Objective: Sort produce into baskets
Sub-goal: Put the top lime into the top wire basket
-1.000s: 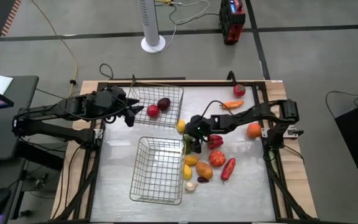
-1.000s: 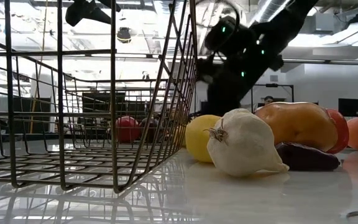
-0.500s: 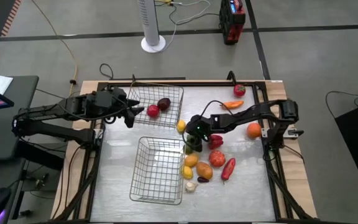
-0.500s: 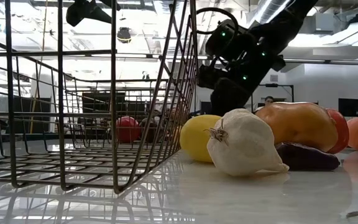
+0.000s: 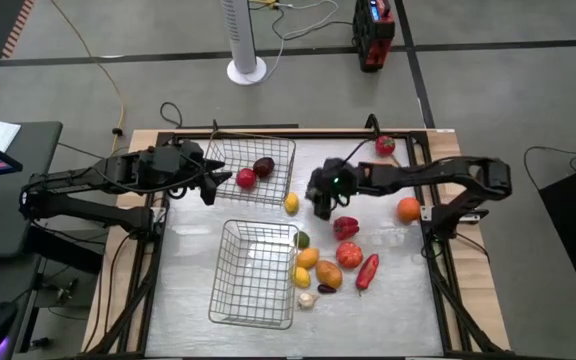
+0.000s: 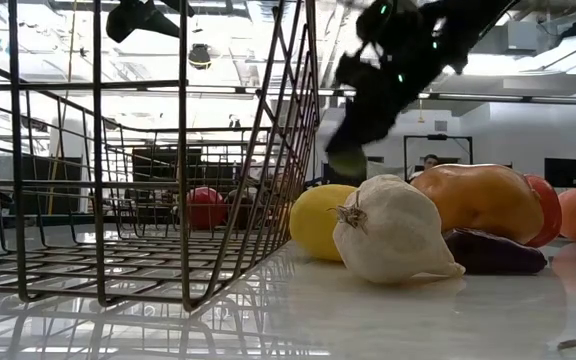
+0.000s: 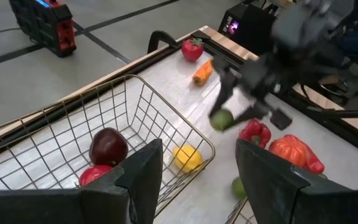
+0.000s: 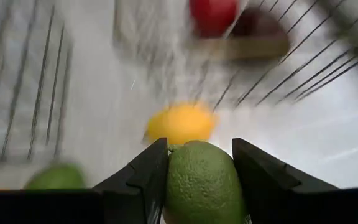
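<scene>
My right gripper [image 5: 321,200] is shut on a green lime [image 8: 201,180] and holds it above the table to the right of the far wire basket. It also shows in the low view [image 6: 351,152]. The far basket [image 5: 268,150] holds a red apple [image 5: 246,178] and a dark plum [image 5: 264,167]. The near basket [image 5: 255,272] stands by the front. A lemon [image 5: 291,203] lies beside the far basket. My left gripper [image 5: 211,182] is open and empty over the far basket's left side. My right gripper pinches the lime's two opposite sides [image 8: 174,177] between its two fingers. The fingers come from above, slanting down from the table's right. The lime [image 7: 222,119] is lifted clear of the table.
A second green piece [image 5: 302,240] lies by the near basket's right wall. An orange, a tomato, a red pepper [image 5: 346,227], a long red pepper [image 5: 367,270] and garlic [image 6: 393,230] lie right of the near basket. A carrot [image 7: 202,71] and a red fruit [image 5: 385,146] lie at the far right.
My right gripper has risen from the table with the green lime and gone toward the far edge. The lime, which lay by the near basket's right wall, is now lifted clear. The other green piece has stayed on the table.
</scene>
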